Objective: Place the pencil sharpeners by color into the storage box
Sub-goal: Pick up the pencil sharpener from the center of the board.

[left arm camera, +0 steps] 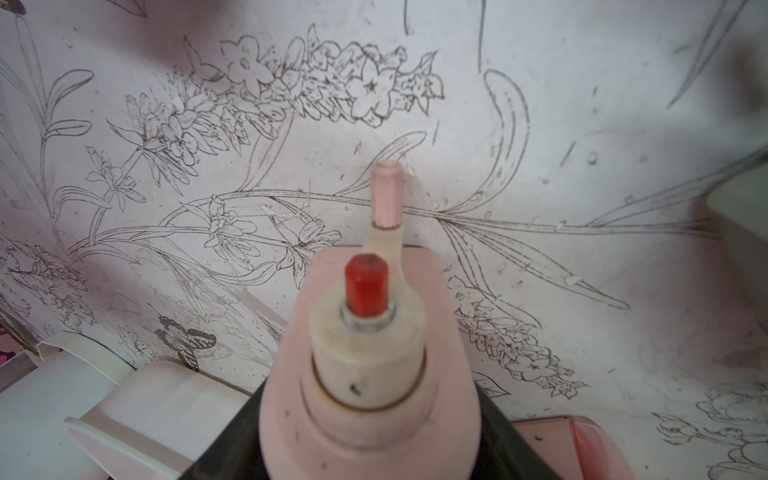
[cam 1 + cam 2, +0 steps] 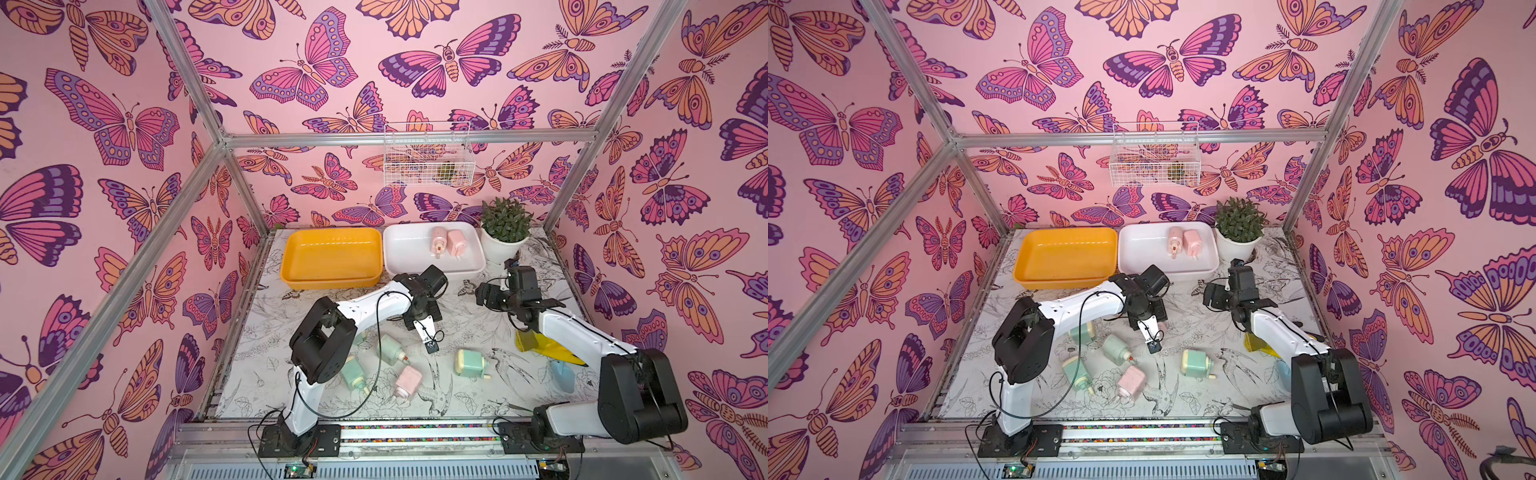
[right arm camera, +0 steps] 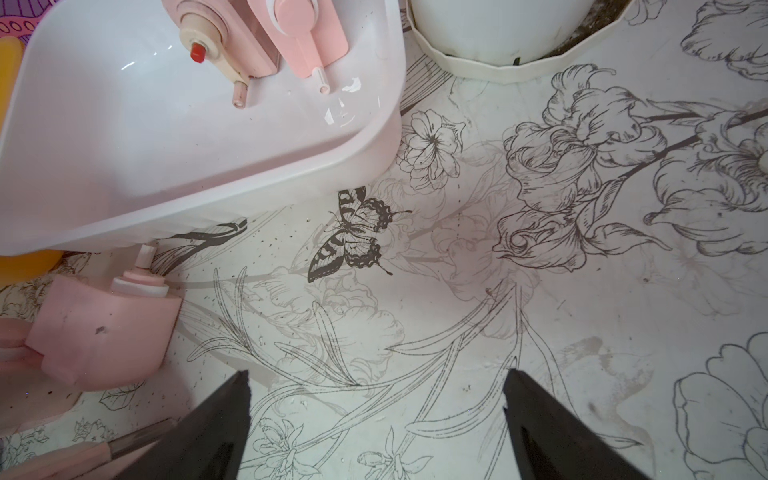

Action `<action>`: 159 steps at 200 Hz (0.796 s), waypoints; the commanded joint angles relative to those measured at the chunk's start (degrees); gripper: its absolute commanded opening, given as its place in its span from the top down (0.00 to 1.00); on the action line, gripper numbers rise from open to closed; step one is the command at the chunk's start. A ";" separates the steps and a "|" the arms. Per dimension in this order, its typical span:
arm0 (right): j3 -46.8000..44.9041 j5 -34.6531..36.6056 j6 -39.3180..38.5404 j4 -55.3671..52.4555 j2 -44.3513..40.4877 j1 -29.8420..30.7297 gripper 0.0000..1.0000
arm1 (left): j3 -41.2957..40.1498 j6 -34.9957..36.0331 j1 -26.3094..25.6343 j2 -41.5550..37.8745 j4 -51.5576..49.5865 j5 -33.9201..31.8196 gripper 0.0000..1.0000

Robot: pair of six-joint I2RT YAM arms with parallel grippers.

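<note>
My left gripper (image 1: pixel 370 436) is shut on a pink pencil sharpener (image 1: pixel 365 365), whose cream end, red shaft and crank point toward the camera, just above the table. In the top views the wrist (image 2: pixel 422 311) hides this sharpener. My right gripper (image 3: pixel 376 395) is open over bare table near the white storage box (image 2: pixel 434 272), which holds two pink sharpeners (image 2: pixel 438 241) (image 2: pixel 456 243). The yellow storage box (image 2: pixel 332 282) holds nothing. Another pink sharpener (image 3: pixel 104 328) stands by the white box. Four green sharpeners (image 2: pixel 390 349) (image 2: pixel 353 372) (image 2: pixel 469 363) and a pink one (image 2: pixel 407 382) lie near the front.
A potted plant (image 2: pixel 505 237) stands right of the white box. A translucent yellow piece (image 2: pixel 540 345) and a pale blue item (image 2: pixel 561 374) lie under my right arm. A wire basket (image 2: pixel 428 158) hangs on the back wall. Metal frame posts border the table.
</note>
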 commanded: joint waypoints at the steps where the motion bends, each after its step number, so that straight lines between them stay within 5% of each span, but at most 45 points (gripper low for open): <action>1: 1.52 -1.29 0.35 -0.65 0.89 -0.13 0.03 | -0.59 7.21 0.16 2.48 -1.17 0.71 0.00; 37: 1.87 -5.83 -0.21 -0.63 2.51 -0.14 0.03 | -1.38 4.57 -0.23 0.75 0.41 -1.00 0.00; 73: 1.96 -11.59 -1.36 -1.00 3.78 0.54 0.03 | -1.91 -9.26 -1.07 -2.84 5.75 -1.49 0.00; 119: 1.78 -12.86 -0.80 0.93 6.31 3.60 0.03 | 3.67 -35.79 -2.88 -6.41 11.60 -2.17 0.00; 159: 2.40 -13.31 1.19 2.87 8.55 4.95 0.04 | -1.96 -42.55 -5.41 -12.00 15.48 1.44 0.00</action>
